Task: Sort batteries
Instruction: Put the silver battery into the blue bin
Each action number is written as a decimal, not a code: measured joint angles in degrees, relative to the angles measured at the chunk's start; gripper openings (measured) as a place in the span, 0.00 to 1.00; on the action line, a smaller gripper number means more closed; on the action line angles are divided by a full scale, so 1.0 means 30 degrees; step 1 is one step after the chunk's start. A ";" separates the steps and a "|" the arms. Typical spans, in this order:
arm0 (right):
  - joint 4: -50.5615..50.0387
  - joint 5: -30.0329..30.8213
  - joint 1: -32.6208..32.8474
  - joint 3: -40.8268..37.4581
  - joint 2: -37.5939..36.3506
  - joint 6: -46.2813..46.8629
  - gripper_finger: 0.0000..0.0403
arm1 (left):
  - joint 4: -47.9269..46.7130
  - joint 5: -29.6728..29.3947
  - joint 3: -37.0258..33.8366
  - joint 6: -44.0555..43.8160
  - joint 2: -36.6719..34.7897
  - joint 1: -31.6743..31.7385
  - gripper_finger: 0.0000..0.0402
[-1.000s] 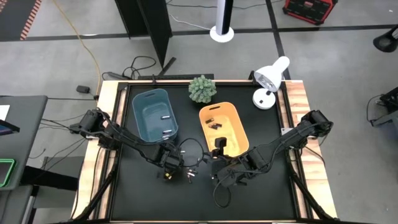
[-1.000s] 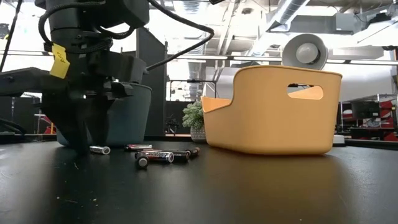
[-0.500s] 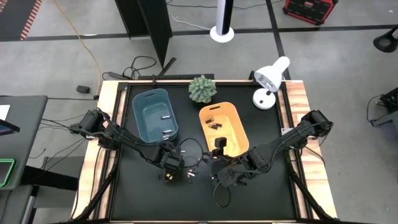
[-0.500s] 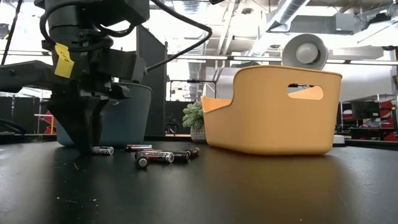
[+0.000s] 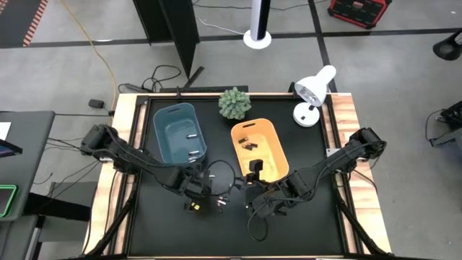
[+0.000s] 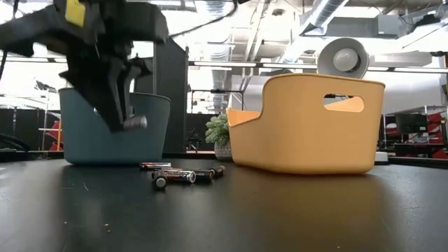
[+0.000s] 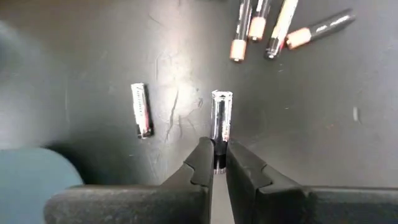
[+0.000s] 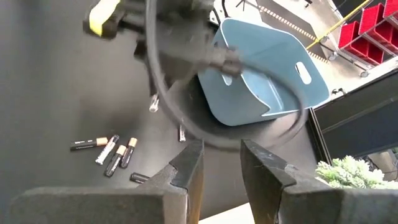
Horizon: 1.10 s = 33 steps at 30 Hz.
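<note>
1. A silvery battery (image 7: 221,124) is pinched by its lower end between the closed fingers of the left gripper (image 7: 216,163), at lower centre of the left wrist view; in the low view the same battery (image 6: 135,123) hangs clear of the tabletop at upper left, in front of the blue bin (image 6: 115,129).
2. A second silvery battery (image 7: 141,118) lies flat on the black table (image 7: 323,124), left of centre in the left wrist view, apart from the held one.
3. A cluster of dark batteries (image 7: 283,28) with copper-coloured ends lies at the top right of the left wrist view; the low view shows the cluster (image 6: 183,173) on the table at centre left, between the two bins.
4. In the high view the left gripper (image 5: 193,192) sits below centre, just below the blue bin (image 5: 180,131), which holds pale batteries (image 5: 193,143).
5. The orange bin (image 5: 259,148) at centre holds dark batteries (image 5: 247,142).
6. The right gripper (image 5: 255,206) waits low near centre of the high view; in the right wrist view its fingers (image 8: 186,163) stand parted with nothing between them.
7. A small potted plant (image 5: 235,103) and a white desk lamp (image 5: 313,94) stand along the top edge of the table.
</note>
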 joint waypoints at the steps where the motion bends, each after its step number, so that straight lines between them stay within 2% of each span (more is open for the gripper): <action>1: -0.0019 0.0007 0.0000 0.0000 0.0000 -0.0007 0.30 | -0.0118 -0.0313 0.0000 0.0000 -0.0472 -0.0030 0.04; 4: -0.0042 0.0001 0.0000 0.0000 0.0000 0.0000 0.30 | -0.0751 -0.1572 0.0073 -0.0546 -0.2209 -0.0038 0.04; 11: -0.0026 0.0004 0.0000 0.0000 0.0000 -0.0007 0.30 | -0.3457 -0.6408 0.0066 -0.3798 -0.6778 0.0860 0.04; 16: 0.0031 0.0001 0.0000 0.0000 0.0000 -0.0007 0.30 | -0.6892 -0.6847 0.0066 -0.5286 -0.8057 0.3797 0.04; 20: 0.0141 0.0001 0.0000 0.0000 0.0000 -0.0007 0.30 | -0.7348 -0.6850 0.0066 -0.4280 -0.7907 0.5633 0.06; 23: 0.0141 0.0001 0.0000 0.0000 0.0000 -0.0007 0.30 | -0.6301 -0.7130 0.0066 -0.2825 -0.7898 0.6246 0.13; 26: 0.0134 0.0007 0.0007 0.0000 0.0000 -0.0007 0.30 | -0.5874 -0.7187 0.0066 -0.1295 -0.7918 0.6572 0.24; 30: 0.0127 0.0007 0.0015 -0.0007 0.0000 -0.0015 0.30 | -0.5890 -0.7182 0.0066 -0.0969 -0.7912 0.6665 0.41; 33: 0.0121 0.0002 0.0008 -0.0007 0.0000 -0.0036 0.30 | -0.5586 -0.7090 0.0066 -0.1060 -0.7912 0.6509 0.50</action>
